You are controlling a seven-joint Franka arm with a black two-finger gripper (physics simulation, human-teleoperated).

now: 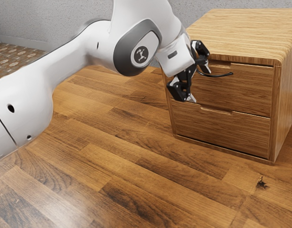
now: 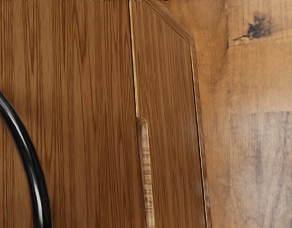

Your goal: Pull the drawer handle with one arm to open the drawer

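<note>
Your white robot arm (image 1: 65, 71) reaches in from the exterior view's left toward the light-brown wooden two-drawer cabinet (image 1: 240, 33), which stands on the dark plank floor (image 1: 112, 166). The black two-finger pincer (image 1: 192, 71) is at the front of the upper drawer (image 1: 240, 88) with its fingers spread wide, one high and one low. The near end of the thin, curved black drawer handle (image 1: 217, 74) sits in the gap between them (you cannot tell from here whether either finger touches it). The handle bows out from the drawer front and runs toward the exterior view's right. In the wrist view the same black handle (image 2: 23, 156) arcs across the upper drawer's wood grain, just under the hand. Beyond it you can see the lower drawer (image 2: 167, 118) with its flat wooden pull strip (image 2: 145, 171). A dark blotch (image 1: 262, 183) marks the floor near the cabinet's corner.
</note>
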